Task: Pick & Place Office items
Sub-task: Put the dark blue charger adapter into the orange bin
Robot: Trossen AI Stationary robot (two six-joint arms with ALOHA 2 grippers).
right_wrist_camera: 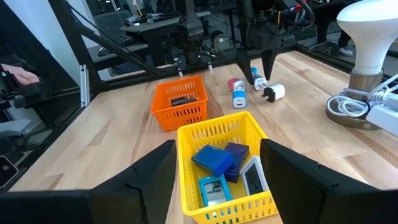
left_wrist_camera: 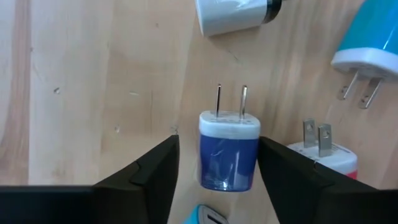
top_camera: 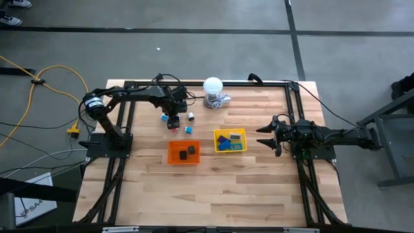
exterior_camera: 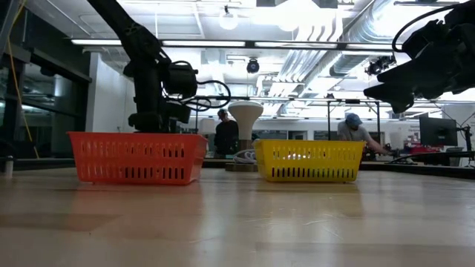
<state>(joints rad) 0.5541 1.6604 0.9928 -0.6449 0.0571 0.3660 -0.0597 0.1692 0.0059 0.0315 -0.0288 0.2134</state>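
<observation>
High view: left gripper point(top_camera: 172, 120) sits low over a cluster of small plug adapters on the wood table point(top_camera: 213, 188), behind the orange tray point(top_camera: 184, 153); a white adapter point(top_camera: 191, 117) and a light blue adapter point(top_camera: 188, 129) lie just beside it. Orange tray holds 2 black bits; yellow tray point(top_camera: 230, 140) holds flat blue and teal blocks. White ball lamp point(top_camera: 213, 87) on a metal base stands behind the yellow tray. Right gripper point(top_camera: 264, 135) hovers beside the yellow tray, fingers spread, nothing between them. Low view: orange basket and yellow basket, both slotted plastic, side by side; left arm down behind the orange one, right arm raised. People in the room behind. Left wrist view: fingers spread wide either side of a blue adapter point(left_wrist_camera: 228, 149) with white cap and 2 metal prongs, lying flat on the wood, not touched by either finger; red-and-white adapter point(left_wrist_camera: 326, 155) just beside it. Right wrist view: yellow tray close ahead with blue block point(right_wrist_camera: 213, 158), teal and grey pieces; left gripper over the adapters beyond.
</observation>
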